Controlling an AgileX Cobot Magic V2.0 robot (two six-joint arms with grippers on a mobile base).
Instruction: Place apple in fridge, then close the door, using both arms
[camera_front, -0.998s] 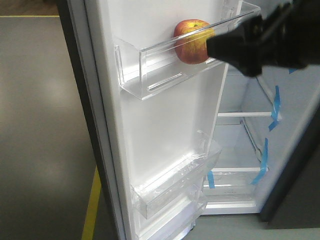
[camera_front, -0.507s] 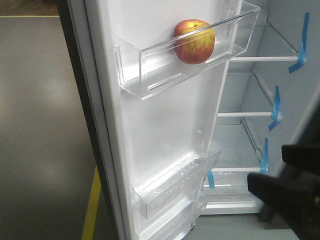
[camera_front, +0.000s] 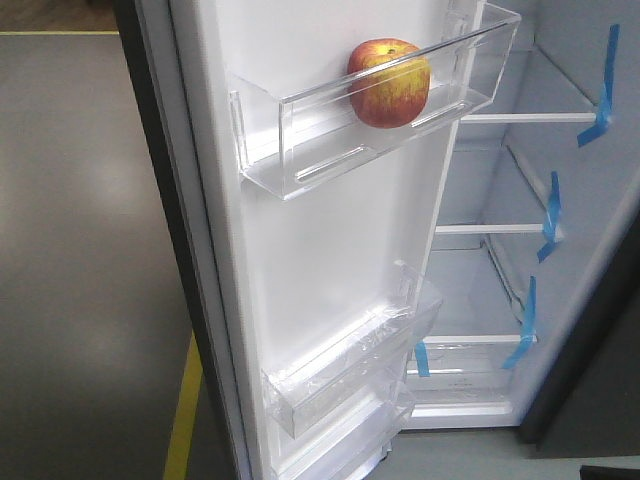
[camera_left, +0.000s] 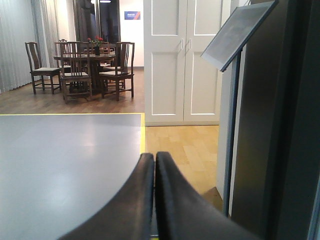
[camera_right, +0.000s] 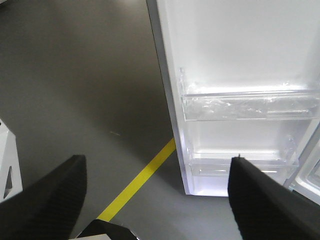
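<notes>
The red and yellow apple (camera_front: 388, 83) rests in the upper clear bin (camera_front: 300, 140) of the open door (camera_front: 330, 250), whose white liner faces me. Behind it the fridge (camera_front: 540, 180) stands open, white inside, with glass shelves and blue tape strips. No gripper shows in the front view. In the left wrist view my left gripper (camera_left: 154, 156) is shut with nothing between its fingers, beside the dark outer face of the door (camera_left: 285, 125). In the right wrist view my right gripper (camera_right: 157, 165) is open and holds nothing, well above the floor in front of the door's lower bins (camera_right: 240, 105).
Grey floor with a yellow line (camera_front: 182, 410) runs left of the door. A slanted sign panel on a post (camera_left: 235, 35) stands by the fridge, white double doors (camera_left: 182, 60) behind it. A dining table with chairs (camera_left: 80, 65) is far off.
The right arm, up by the apple a second ago, dropped to the lower right and has now left the front view. The apple stays in the bin.
</notes>
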